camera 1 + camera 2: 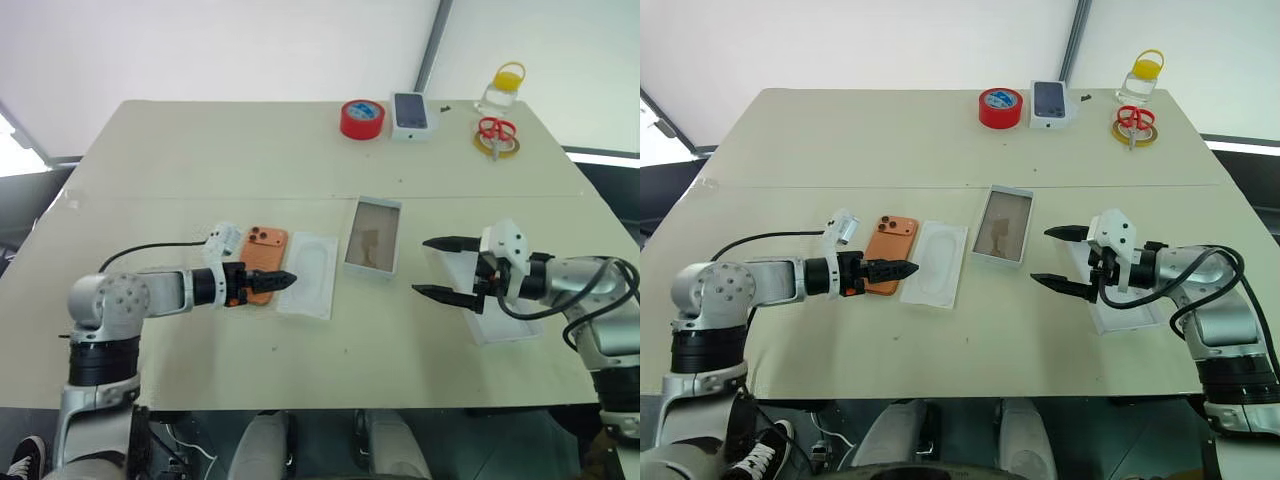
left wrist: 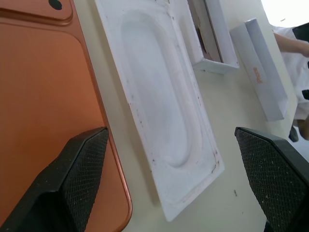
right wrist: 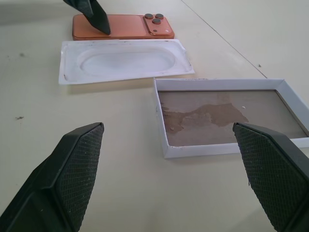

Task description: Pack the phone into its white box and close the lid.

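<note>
Between the two arms, near the middle of the desk (image 1: 200, 150), the task's things lie in a row. Left gripper (image 1: 283, 280) hovers with its jaws spread wide and nothing in them, its tips over the near end of the phone (image 1: 266, 258), which lies flat on its back side up, camera cluster at the far corner. One black finger (image 2: 79, 179) sits above the orange surface; whether it touches I cannot tell. Just beside the phone, on the side toward the other arm, lies a thin white insert (image 1: 309, 273) with an oval hollow, and beyond that the white box (image 1: 373, 237), open, its brownish floor bare.

Right gripper (image 1: 444, 268) faces the box from the other side, a little apart from it, jaws also fully spread and empty. Under and behind that hand rests the lid (image 1: 500, 322), partly hidden by the wrist.

Well away from both jaws, along the far edge of the desk, stand a red tape roll (image 1: 362, 119), a white box with a phone picture (image 1: 411, 113), a small bottle with a yellow cap (image 1: 501, 87), and red scissors on a yellow ring (image 1: 496, 135).
</note>
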